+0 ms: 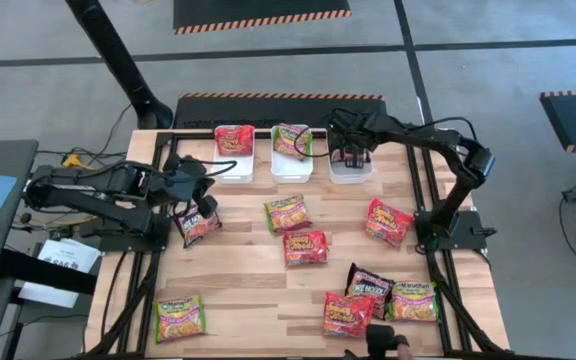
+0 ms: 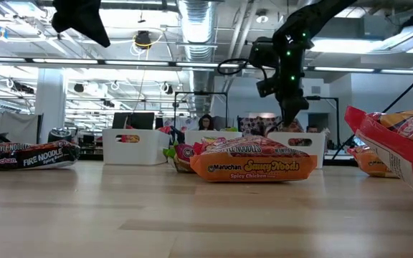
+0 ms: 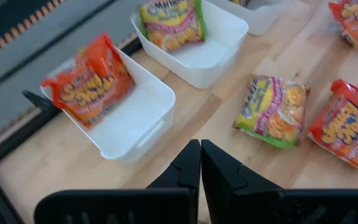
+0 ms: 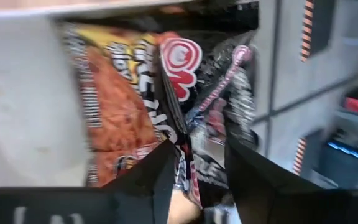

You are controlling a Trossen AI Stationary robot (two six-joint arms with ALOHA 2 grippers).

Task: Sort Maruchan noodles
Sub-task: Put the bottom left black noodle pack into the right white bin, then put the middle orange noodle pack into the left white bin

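We see the right gripper [image 1: 351, 160] reaching down into the rightmost white bin [image 1: 352, 175] at the far edge of the surface [image 1: 248, 280], its jaws apart around the edge of a black noodle packet [image 4: 166, 106] that sits inside that bin. The left gripper [image 1: 204, 208] hovers high up near another black packet [image 1: 196, 227] lying on the surface at the left, its jaws pressed together and holding nothing. The left bin [image 1: 234, 160] holds a red-orange packet [image 1: 233, 139], the middle bin [image 1: 292, 162] a green-yellow one [image 1: 291, 139]. More packets lie loose: a green-yellow one [image 1: 287, 213] and a red one [image 1: 305, 247] mid-surface, another red one [image 1: 389, 221] to the right, a green-yellow one [image 1: 179, 317] at the near left, and a cluster [image 1: 378, 298] near the front edge.
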